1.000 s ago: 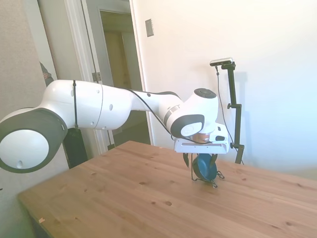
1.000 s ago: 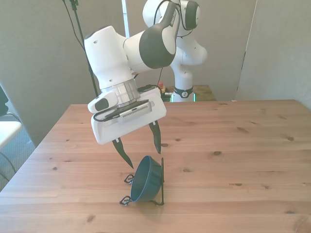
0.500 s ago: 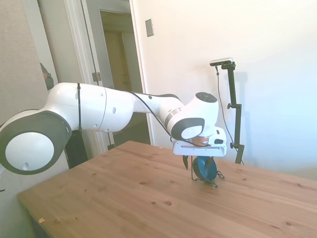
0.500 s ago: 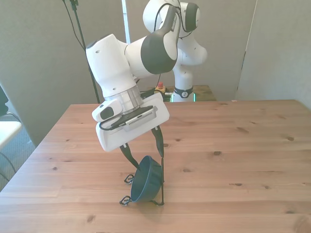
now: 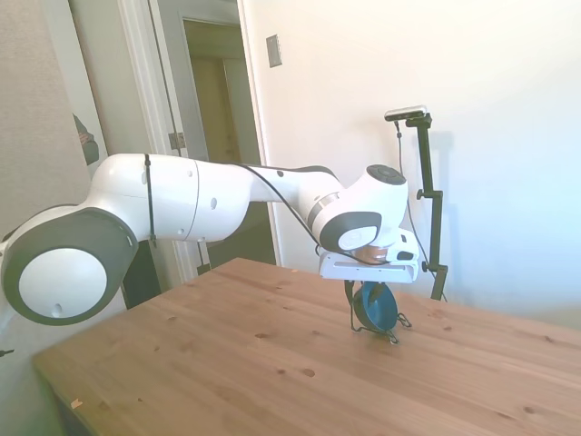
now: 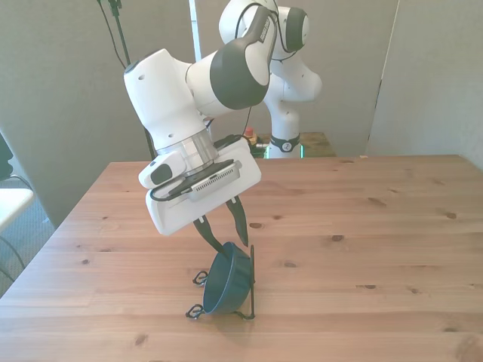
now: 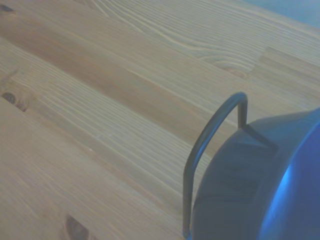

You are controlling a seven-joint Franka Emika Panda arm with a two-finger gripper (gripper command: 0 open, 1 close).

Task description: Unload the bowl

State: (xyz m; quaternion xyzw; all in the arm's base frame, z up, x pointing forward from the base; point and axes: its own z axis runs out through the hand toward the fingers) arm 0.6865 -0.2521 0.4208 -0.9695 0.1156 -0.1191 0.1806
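Front view shows the bowl (image 6: 226,279) propped on its edge in a thin black wire stand (image 6: 251,283), near the table's (image 6: 377,226) near edge and toward the front view's left. Its teal-blue outside curves toward the front view's right, against the stand's upright wire, and its open side faces up and to the left. The stand's small looped feet rest on the wood.

The white arm (image 6: 189,83) comes down over the bowl, and the gripper (image 6: 228,231) sits just above the bowl's upper rim. Its two dark fingers (image 6: 238,221) are part-way open, with a narrow gap between them. The tips reach the rim, one to each side of it, but whether they press on it I cannot tell. The bowl is not lifted; it rests in the stand.

From the side view the bowl (image 5: 376,307) hangs directly under the gripper (image 5: 365,289), standing on edge in the stand (image 5: 392,332) toward the far part of the table (image 5: 227,363).

The wrist view, blurred, has the blue bowl (image 7: 265,185) close by, a bent stretch of the stand's wire (image 7: 205,145) against it, and bare wood grain of the table (image 7: 100,100) beyond.
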